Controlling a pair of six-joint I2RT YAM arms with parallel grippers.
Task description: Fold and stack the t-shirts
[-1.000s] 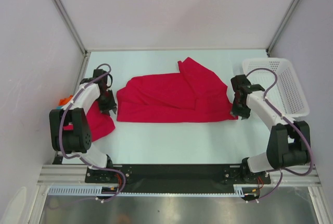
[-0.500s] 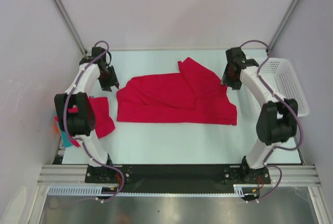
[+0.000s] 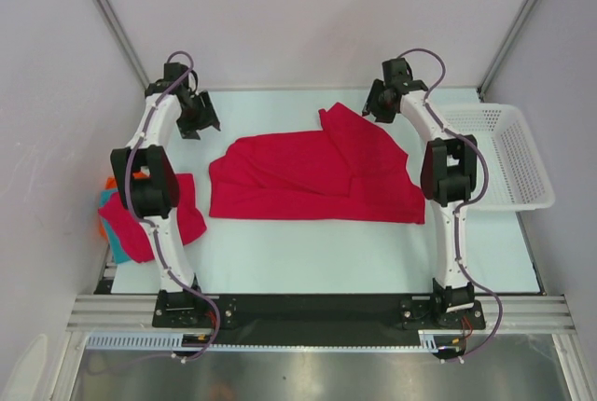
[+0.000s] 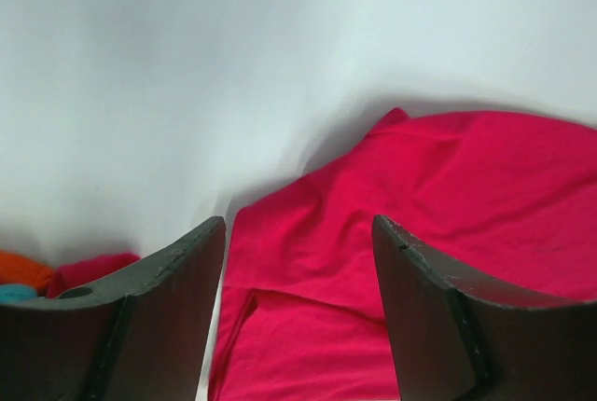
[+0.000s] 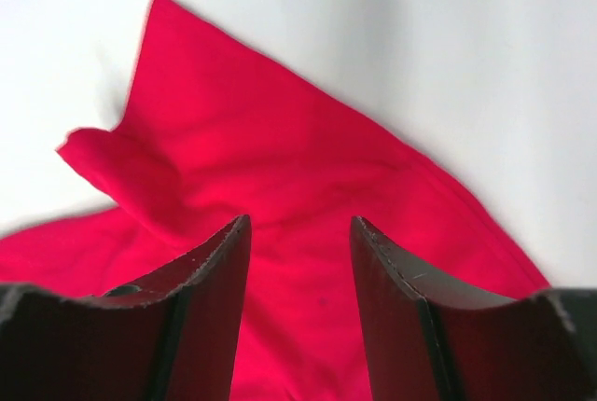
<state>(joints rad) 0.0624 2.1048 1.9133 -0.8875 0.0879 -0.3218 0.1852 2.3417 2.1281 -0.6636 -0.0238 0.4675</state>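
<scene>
The crimson t-shirt [image 3: 308, 177] lies crumpled across the middle of the white table [image 3: 308, 252], with one portion folded up toward the far right. A second red shirt [image 3: 187, 216] is bunched at the table's left edge, partly beneath the left arm [image 3: 149, 186]. It touches a small orange garment [image 3: 110, 182] and a teal garment [image 3: 118, 241] that overhang that edge. The left gripper [image 3: 201, 117] hangs above the far left of the table, just beyond the central shirt's left end, its jaws wide apart and empty. The right gripper [image 3: 376, 103] hangs by the shirt's far right corner, its jaws likewise parted and holding nothing. A white mesh basket [image 3: 508, 154] sits at the right edge.
</scene>
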